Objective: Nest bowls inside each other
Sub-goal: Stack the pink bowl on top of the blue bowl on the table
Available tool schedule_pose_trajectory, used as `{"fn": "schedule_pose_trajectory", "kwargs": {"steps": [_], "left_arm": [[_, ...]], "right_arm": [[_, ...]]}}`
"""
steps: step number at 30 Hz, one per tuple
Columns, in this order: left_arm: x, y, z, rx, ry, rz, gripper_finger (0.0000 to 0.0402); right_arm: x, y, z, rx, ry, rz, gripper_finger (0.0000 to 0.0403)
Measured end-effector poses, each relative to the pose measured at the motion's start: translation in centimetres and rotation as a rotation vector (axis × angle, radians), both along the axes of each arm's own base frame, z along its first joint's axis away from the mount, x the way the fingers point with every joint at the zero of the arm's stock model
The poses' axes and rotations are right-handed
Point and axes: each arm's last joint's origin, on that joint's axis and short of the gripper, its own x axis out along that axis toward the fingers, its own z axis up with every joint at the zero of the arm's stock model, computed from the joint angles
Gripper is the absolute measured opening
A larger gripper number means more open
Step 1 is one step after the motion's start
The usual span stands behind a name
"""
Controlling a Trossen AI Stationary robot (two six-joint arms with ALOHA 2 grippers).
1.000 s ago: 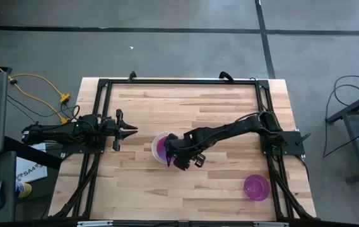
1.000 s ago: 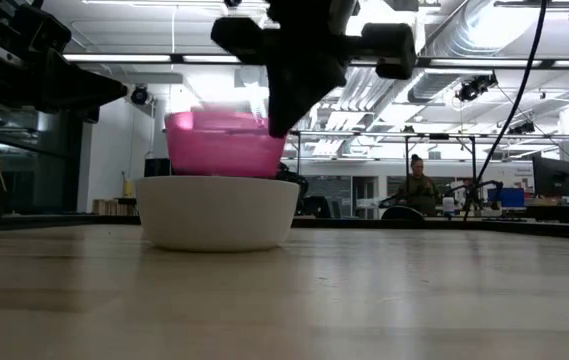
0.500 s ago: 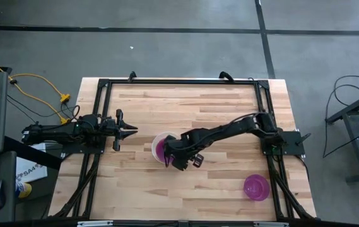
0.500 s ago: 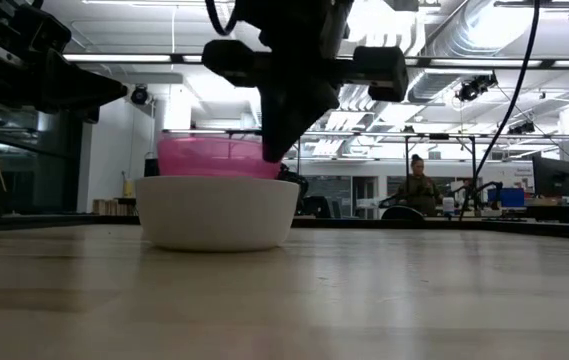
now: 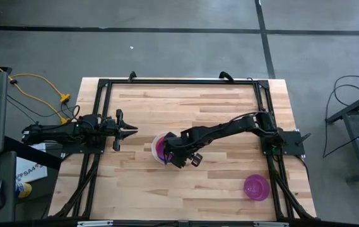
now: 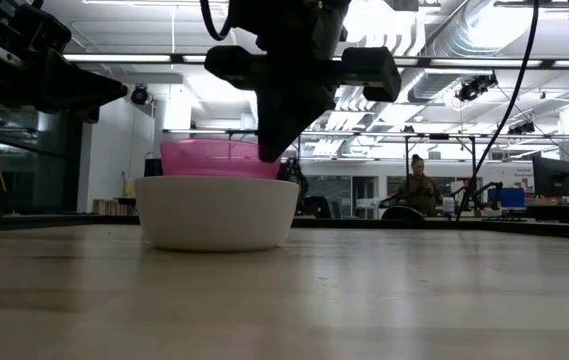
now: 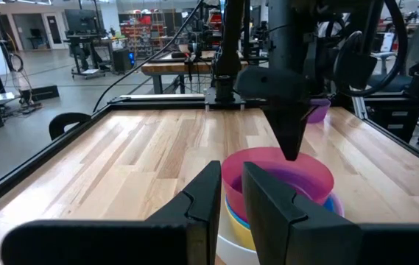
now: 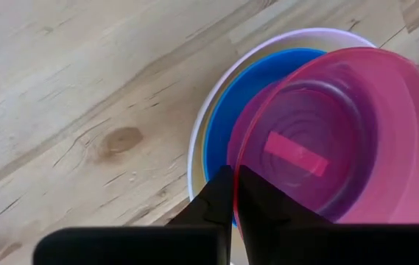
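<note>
Five bowls stacked near mid-table (image 5: 217, 94): white bowl (image 6: 216, 212) outermost, yellow bowl, blue bowl and purple bowl inside it, pink bowl (image 8: 342, 132) on top, sitting tilted and proud of the white rim. Sixth, purple bowl (image 5: 256, 187), alone and well apart, close to the table's near right corner. Right gripper (image 5: 178, 159) over the near edge of the stack, arm reaching in from the right side; jaws clenched on the pink bowl rim, fingertips (image 8: 227, 193) pinched together on the wall at the side toward the blue bowl. In the low view, dark gripper body directly above the pink rim. Left gripper (image 5: 130, 131) hovering beside the stack on its left, not touching; jaws parted by a narrow gap, nothing between them. Left fingers (image 7: 264, 202) pointed toward the stack in the left wrist view. A person visible far back in the room, seated at benches.
</note>
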Motion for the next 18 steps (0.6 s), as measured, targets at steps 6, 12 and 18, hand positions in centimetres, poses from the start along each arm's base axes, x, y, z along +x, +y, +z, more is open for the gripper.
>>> {"fn": "schedule_pose_trajectory", "kwargs": {"steps": [6,12,18], "left_arm": [[0.0,0.0,0.0,0.0,0.0,0.0,0.0058],[0.0,0.0,0.0,0.0,0.0,0.0,0.0058],[0.0,0.0,0.0,0.0,0.0,0.0,0.0058]], "right_arm": [[0.06,0.03,0.02,0.015,-0.005,-0.022,0.0031],[0.32,0.05,-0.34,0.011,-0.013,-0.022,0.0055],[0.51,0.13,-0.24,0.013,-0.036,-0.019,0.0066]]}}
